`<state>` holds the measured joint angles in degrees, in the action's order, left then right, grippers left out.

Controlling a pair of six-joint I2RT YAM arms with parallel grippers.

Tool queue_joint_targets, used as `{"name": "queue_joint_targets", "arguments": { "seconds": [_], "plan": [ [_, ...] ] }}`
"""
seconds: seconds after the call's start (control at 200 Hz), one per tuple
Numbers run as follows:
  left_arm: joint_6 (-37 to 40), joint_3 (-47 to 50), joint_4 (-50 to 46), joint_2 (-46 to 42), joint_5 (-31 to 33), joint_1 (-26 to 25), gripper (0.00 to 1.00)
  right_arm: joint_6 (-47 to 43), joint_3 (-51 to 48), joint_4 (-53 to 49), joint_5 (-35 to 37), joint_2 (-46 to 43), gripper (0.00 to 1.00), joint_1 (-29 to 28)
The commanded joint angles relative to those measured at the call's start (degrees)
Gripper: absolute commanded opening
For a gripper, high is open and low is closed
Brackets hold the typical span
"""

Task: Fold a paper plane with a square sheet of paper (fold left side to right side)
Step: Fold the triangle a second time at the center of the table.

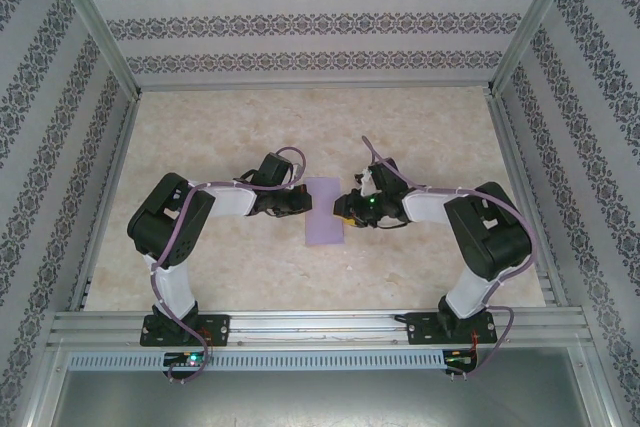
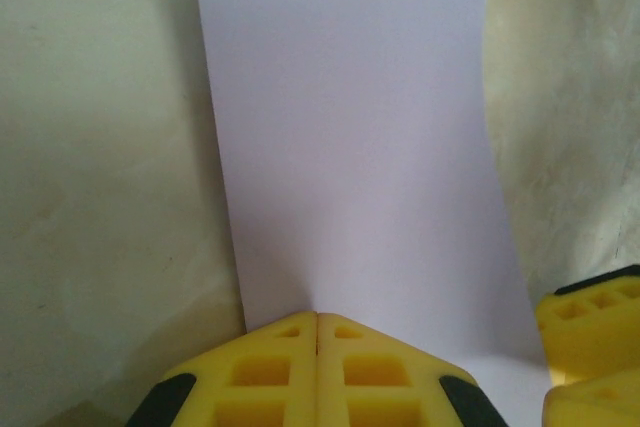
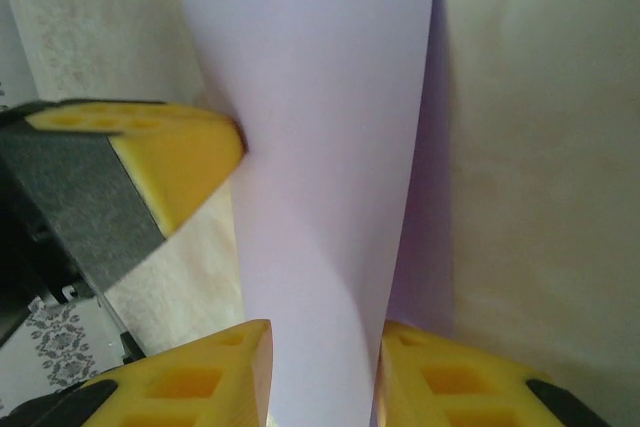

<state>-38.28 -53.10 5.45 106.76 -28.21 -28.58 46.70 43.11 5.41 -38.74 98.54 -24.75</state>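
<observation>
lilac paper (image 1: 324, 210) between left gripper (image 1: 299, 204) and right gripper (image 1: 350, 210)

Black and white arms (image 1: 175, 247), purple cables (image 1: 290, 154), yellow fingers (image 2: 260, 372) with square recesses

Lilac paper (image 1: 323, 210); beige marbled table (image 1: 420, 267); floral-striped walls (image 1: 300, 22).

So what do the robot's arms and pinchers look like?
Both arms, left arm and right arm, have black joints, white tubes and a purple cable looping along. The fingers are yellow blocks with square holes. A tiny green light glows on the right wrist.
</observation>
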Motion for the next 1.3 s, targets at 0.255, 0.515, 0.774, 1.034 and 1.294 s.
{"name": "queue_joint_targets", "arguments": {
  "seconds": [0.255,0.515,0.774,1.034,1.294],
  "plan": [
    [-0.1,0.4,-3.4,-1.0,-0.1,-1.4,0.03,-2.7,4.3,-0.2,-1.5,4.9,0.24,1.9],
    [3.4,-2.4,-7.0,-4.6,0.6,-1.5,0.12,-2.2,4.3,-2.0,-2.3,3.9,0.04,2.3],
    [10.9,0.7,-10.7,-15.6,4.9,-4.1,0.33,1.1,2.4,-2.3,-2.0,0.9,0.00,2.3],
    [19.1,6.4,-11.4,-23.2,12.6,-15.7,0.47,2.3,1.8,-2.1,-2.3,0.5,0.00,2.3],
    [24.7,2.8,-15.4,-19.2,26.1,-27.6,0.59,2.4,1.8,-2.1,-2.1,0.4,0.00,2.4]
  ]
}}
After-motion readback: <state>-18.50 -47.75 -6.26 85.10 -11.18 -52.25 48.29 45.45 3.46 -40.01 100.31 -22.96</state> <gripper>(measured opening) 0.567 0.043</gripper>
